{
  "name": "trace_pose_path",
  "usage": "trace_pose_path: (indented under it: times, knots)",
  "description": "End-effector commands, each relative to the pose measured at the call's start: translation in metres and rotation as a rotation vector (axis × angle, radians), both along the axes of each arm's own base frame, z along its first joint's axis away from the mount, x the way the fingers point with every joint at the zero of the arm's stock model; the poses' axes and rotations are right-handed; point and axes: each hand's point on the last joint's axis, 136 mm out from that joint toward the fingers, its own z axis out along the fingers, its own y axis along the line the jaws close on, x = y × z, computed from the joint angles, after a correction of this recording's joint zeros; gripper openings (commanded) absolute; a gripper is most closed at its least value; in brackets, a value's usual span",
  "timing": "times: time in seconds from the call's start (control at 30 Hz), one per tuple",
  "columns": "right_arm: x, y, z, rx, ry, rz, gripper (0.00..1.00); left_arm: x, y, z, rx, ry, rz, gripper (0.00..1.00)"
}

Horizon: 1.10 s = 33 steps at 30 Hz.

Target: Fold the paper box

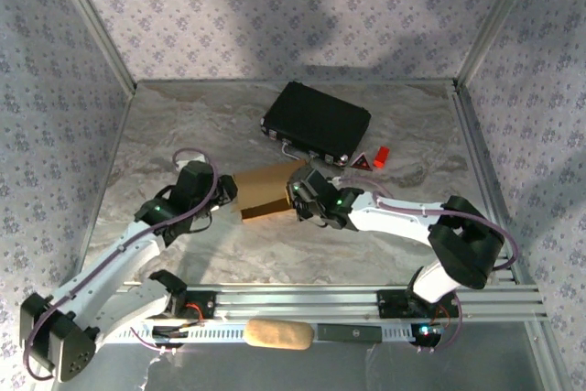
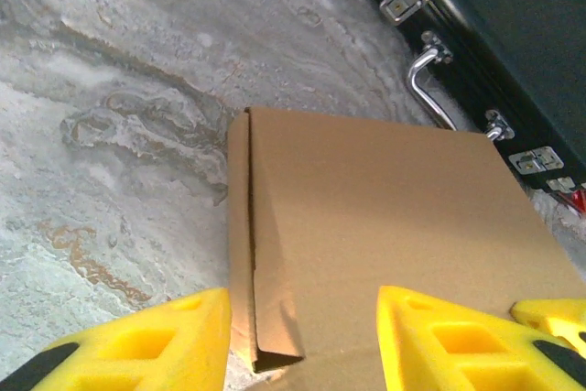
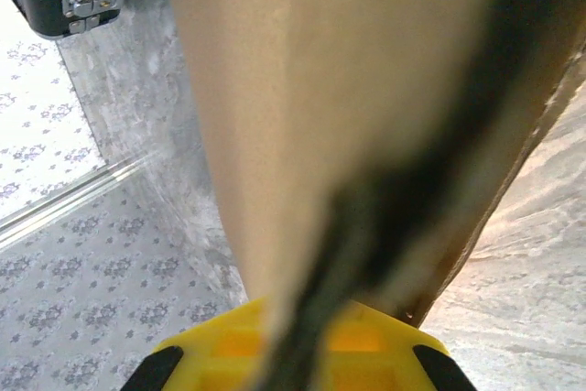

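Yellow-fingered, our left gripper (image 2: 302, 327) stands spread across one corner of the paper box (image 2: 385, 226). Our right gripper (image 1: 298, 197) is clamped on the cardboard at the box's opposite end. We see the tan box lying on the marbled table (image 1: 183, 125), close beside the black case (image 1: 317, 121), on its latch side.

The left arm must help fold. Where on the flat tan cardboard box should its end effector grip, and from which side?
Likely the edge facing the left arm, from that side: the flat tan cardboard box is thin, that edge sits inside the open left end effector, and the right end effector pinches the opposite edge.
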Motion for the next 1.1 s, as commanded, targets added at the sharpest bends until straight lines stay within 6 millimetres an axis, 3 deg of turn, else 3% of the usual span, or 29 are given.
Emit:
trace_pose_path:
  times: [0.0,0.2,0.37,0.67,0.8,0.9,1.07]
  knots:
    - [-0.011,-0.017,-0.028,-0.079,0.055,0.007,0.03,0.003,-0.019,-0.011,-0.092,0.037,-0.073,0.42]
    - [-0.013,-0.019,-0.044,-0.086,0.076,0.021,0.03,0.013,-0.036,-0.04,-0.122,0.092,-0.12,0.37]
    - [-0.012,-0.021,-0.044,-0.09,0.076,0.023,0.03,0.01,-0.036,-0.064,-0.13,0.13,-0.108,0.37]
    - [-0.01,-0.016,-0.04,-0.082,0.072,0.036,0.02,0.009,-0.053,-0.068,-0.267,0.117,-0.117,0.39]
    - [-0.011,-0.014,-0.04,-0.078,0.068,0.043,0.02,0.008,-0.057,-0.075,-0.284,0.131,-0.122,0.34]
    - [-0.012,-0.012,-0.041,-0.077,0.074,0.05,0.02,0.008,-0.055,-0.077,-0.274,0.132,-0.113,0.23]
    - [-0.013,-0.017,-0.045,-0.087,0.086,0.055,0.03,0.001,-0.038,-0.077,-0.195,0.136,-0.081,0.24]
